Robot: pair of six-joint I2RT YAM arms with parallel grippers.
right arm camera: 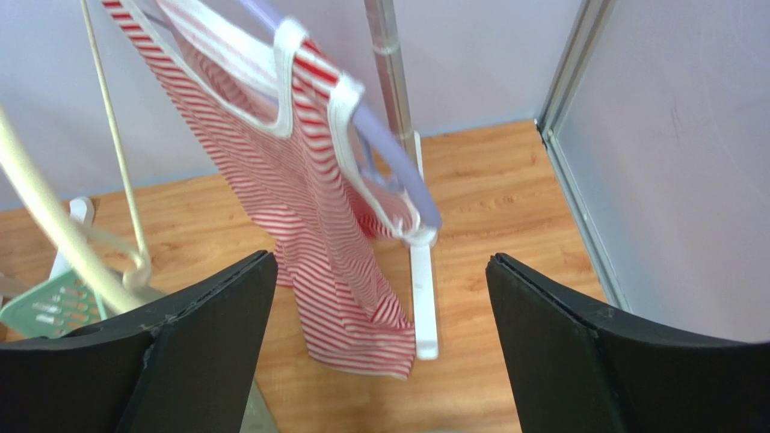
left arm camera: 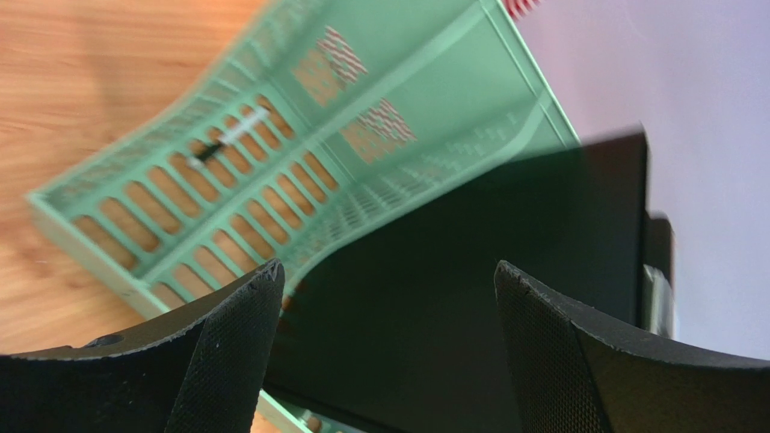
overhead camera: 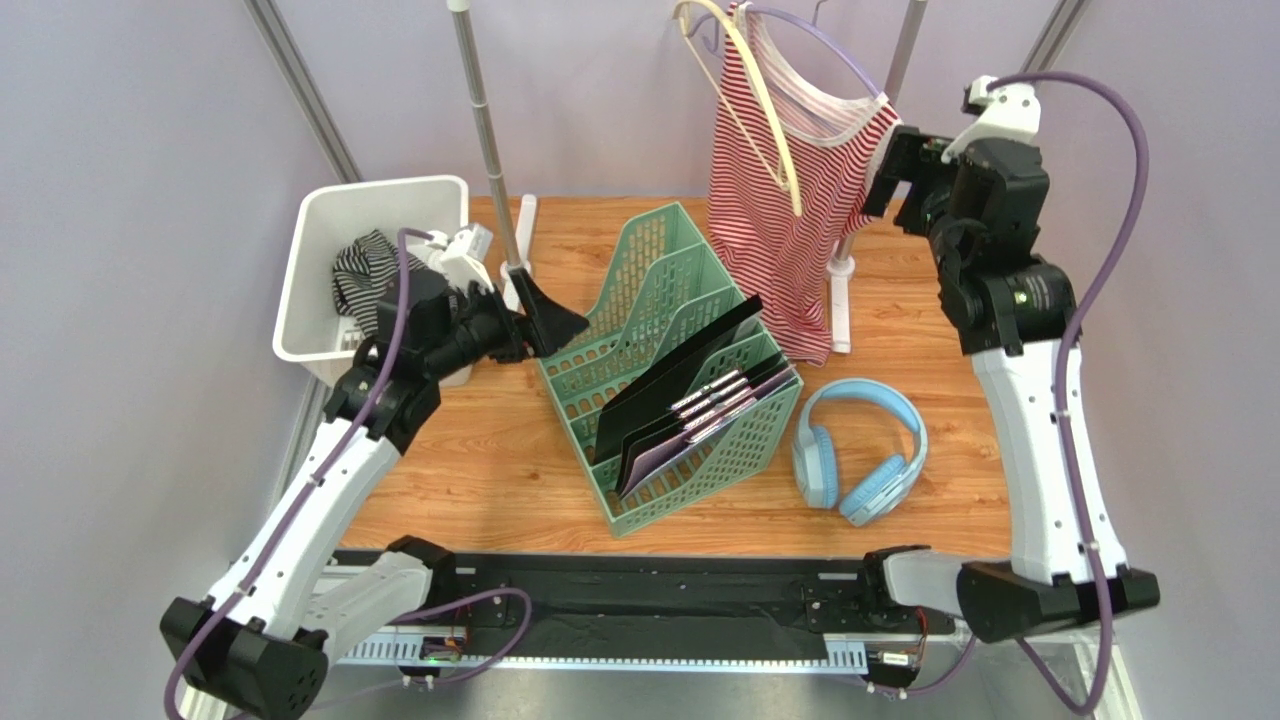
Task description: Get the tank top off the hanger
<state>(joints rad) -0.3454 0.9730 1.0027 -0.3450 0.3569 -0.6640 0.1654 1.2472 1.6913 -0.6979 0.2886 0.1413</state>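
Your right fingers (right arm camera: 199, 361) stood wide apart, raised at the far right of the surface (overhead camera: 496, 465) and aimed at the tank top (right arm camera: 307, 207). That red-and-white striped top hung on a lavender hanger (right arm camera: 398, 162) from the rack (overhead camera: 484, 120) at the back. Its white-edged strap was looped over the hanger's arm, and its hem dangled near the rack's white foot (right arm camera: 423, 307). From above, your right fingers sat just beside the top's right shoulder. From the wrist, the cloth lay ahead of the fingers and apart from them. A cream hanger (overhead camera: 751, 105) hung on the same rack, against the top's left side.

Your left fingers (left arm camera: 226, 361) were likewise spread apart, clamped on nothing. They were held well above the surface just left of the green organizer (overhead camera: 661, 285) and pointed toward it. In the left wrist view, which was blurred, a black folder (left arm camera: 470, 298) standing in the organizer filled the space beyond the two fingers. The organizer sat mid-surface with several dark folders upright in its slots. Blue headphones (overhead camera: 860, 450) lay just to its right, below the top's hem. A white bin (overhead camera: 323, 240) stood at the far left corner behind your left arm, with a black-and-white striped cloth (overhead camera: 361, 267) inside it.
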